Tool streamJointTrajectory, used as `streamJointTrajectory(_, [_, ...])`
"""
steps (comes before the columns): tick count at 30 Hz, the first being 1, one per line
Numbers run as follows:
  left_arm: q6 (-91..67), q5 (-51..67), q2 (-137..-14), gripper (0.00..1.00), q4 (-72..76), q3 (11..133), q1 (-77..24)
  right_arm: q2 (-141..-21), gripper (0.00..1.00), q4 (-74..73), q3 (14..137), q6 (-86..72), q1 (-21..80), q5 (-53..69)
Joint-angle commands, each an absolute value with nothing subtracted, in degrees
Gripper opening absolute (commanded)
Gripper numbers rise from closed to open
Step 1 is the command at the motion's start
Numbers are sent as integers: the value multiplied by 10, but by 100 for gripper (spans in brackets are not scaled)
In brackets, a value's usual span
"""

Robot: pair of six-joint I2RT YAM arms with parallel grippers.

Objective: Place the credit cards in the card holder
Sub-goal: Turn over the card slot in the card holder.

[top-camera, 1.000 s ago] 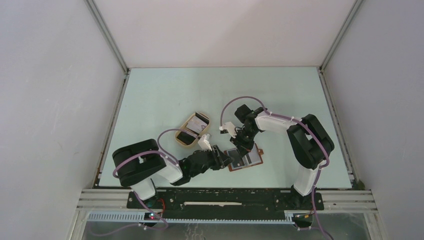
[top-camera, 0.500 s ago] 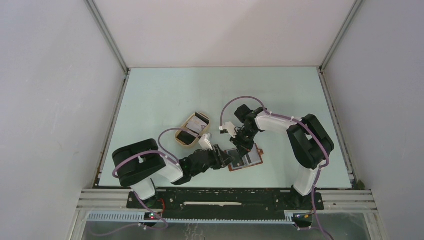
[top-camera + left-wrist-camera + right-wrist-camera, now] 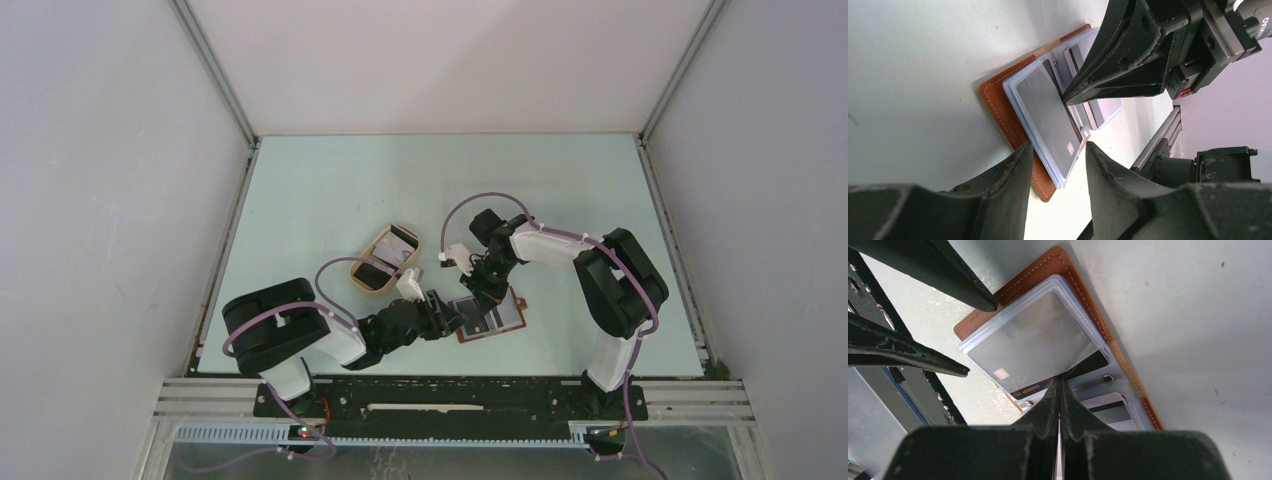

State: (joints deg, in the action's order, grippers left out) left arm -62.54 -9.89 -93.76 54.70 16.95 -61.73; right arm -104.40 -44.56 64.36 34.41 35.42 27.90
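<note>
The brown card holder (image 3: 493, 319) lies open on the table, and its clear sleeves hold a grey VIP card (image 3: 1030, 347) and a second card (image 3: 1109, 409). My right gripper (image 3: 1059, 383) is shut, its tips pressing on the grey card's edge at the sleeve's mouth; it also shows in the top view (image 3: 481, 297). My left gripper (image 3: 1058, 150) is open and empty, its fingers (image 3: 970, 295) astride the holder's near corner (image 3: 998, 107). It sits left of the holder in the top view (image 3: 450, 320). More cards (image 3: 400, 241) lie in a tan tray.
The oval tan tray (image 3: 377, 241) stands on the table left of the holder, behind the left arm. The two grippers are close together over the holder. Grey walls enclose the table on the left, back and right.
</note>
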Motion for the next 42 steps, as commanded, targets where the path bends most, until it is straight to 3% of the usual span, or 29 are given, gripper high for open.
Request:
streamJointTrajectory(1, [-621, -105, -922, 48, 551, 191, -614, -1057, 4, -456, 657, 346, 358, 259])
streamJointTrajectory(42, [-624, -95, -940, 47, 552, 208, -615, -1056, 4, -457, 657, 346, 358, 258])
